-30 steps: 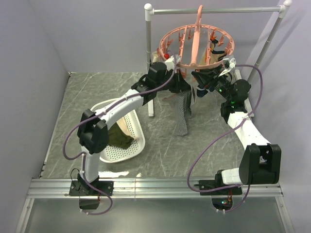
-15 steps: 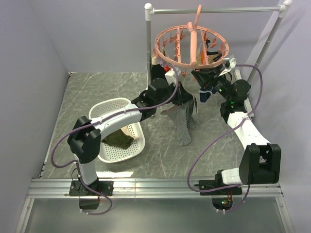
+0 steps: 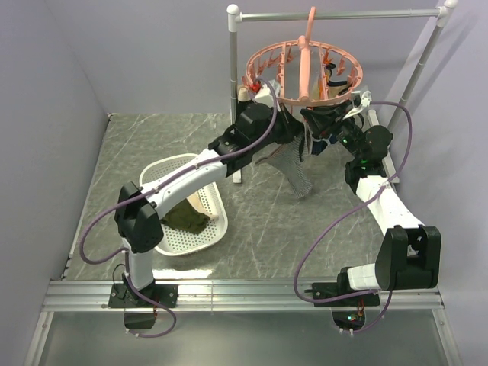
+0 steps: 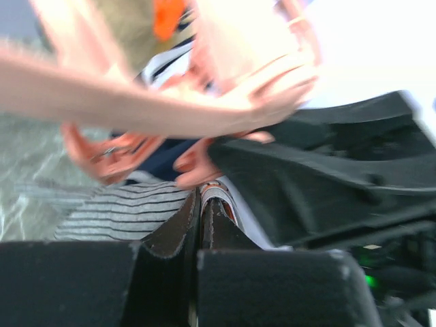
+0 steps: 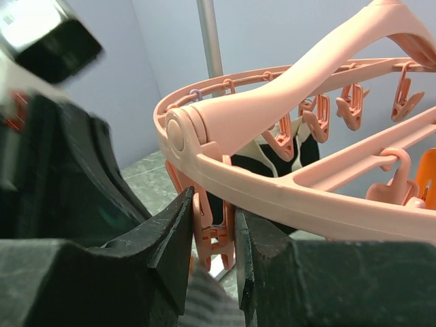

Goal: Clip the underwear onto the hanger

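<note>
- At the left of the overhead view, the white basket (image 3: 191, 242) sits on the desk (image 3: 259, 229) with an olive garment (image 3: 183, 219) inside. It plays no part in this step.
- The left arm (image 3: 191, 171) stretches from the lower left up to the frame's centre, with its wrist raised under the pink ring. In its own wrist view the left fingers (image 4: 170, 235) are pressed together. We judge that they pinch the waistband of the underwear (image 3: 299, 169), which hangs from them above the desk at centre.
- We read this step as the clipping itself: the cloth edge is close under a peg, but no peg seems to bite it yet.
- Above centre, the hanger (image 3: 303, 72) hangs by its hook from the grey rail (image 3: 335, 14), slightly tilted.
- From the lower right, the right arm (image 3: 381, 194) bends up to the ring's near rim. The right fingers (image 5: 170, 238) pinch one peg (image 5: 212, 231) from both sides, with striped cloth just below.
- Next, we think the peg must be squeezed open and the waistband fed in, with the peg let go before the cloth.
</note>
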Tool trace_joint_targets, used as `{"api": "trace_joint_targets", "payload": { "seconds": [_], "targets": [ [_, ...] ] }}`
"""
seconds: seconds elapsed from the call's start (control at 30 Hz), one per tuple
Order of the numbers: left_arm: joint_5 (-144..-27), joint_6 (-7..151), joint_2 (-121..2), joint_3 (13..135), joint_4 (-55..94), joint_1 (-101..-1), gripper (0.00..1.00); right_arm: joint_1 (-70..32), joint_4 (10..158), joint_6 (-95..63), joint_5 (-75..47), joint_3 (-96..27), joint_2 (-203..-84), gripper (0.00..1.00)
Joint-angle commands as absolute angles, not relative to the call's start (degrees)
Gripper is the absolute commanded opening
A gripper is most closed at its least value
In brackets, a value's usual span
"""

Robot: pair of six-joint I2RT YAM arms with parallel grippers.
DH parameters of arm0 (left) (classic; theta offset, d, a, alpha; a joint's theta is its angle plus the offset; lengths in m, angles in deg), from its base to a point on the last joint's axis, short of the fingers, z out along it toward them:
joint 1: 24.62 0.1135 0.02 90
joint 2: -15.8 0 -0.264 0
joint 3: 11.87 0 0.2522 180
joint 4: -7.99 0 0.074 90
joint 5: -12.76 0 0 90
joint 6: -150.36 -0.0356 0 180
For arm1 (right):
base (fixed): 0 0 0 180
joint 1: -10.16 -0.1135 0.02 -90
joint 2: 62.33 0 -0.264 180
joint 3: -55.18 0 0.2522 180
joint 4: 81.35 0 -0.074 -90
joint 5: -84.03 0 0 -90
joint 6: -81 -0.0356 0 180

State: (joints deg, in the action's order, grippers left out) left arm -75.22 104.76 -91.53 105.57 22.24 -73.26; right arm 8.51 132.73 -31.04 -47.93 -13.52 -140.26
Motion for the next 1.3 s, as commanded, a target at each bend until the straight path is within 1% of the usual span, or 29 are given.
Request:
{"api": "trace_joint_targets", "payload": {
  "seconds": [0.0, 0.2, 0.57, 1.03, 1.27],
  "targets": [
    [-73.0, 108.2, -92.7, 107.3, 25.7, -73.7, 0.00, 7.8, 136.3, -31.0, -46.8, -13.5, -138.8, 0.00],
    [-72.3, 112.3, -94.5, 108.6, 29.4, -73.1, 0.00, 7.7, 136.5, -30.8, -46.7, -13.3, -138.9, 0.00],
    [-73.5, 120.0, -97.2, 114.1, 29.5, -71.4, 0.00, 7.0, 137.3, -29.6, -47.3, -12.4, -138.6, 0.00],
    [-78.7, 122.8, -96.4, 111.8, 25.8, -70.4, 0.00, 6.6, 138.8, -25.4, -47.5, -11.0, -138.2, 0.00],
    [-81.8, 122.8, -94.4, 107.4, 20.6, -70.0, 0.00, 6.5, 138.5, -22.5, -47.2, -10.4, -137.6, 0.00]
  ]
}}
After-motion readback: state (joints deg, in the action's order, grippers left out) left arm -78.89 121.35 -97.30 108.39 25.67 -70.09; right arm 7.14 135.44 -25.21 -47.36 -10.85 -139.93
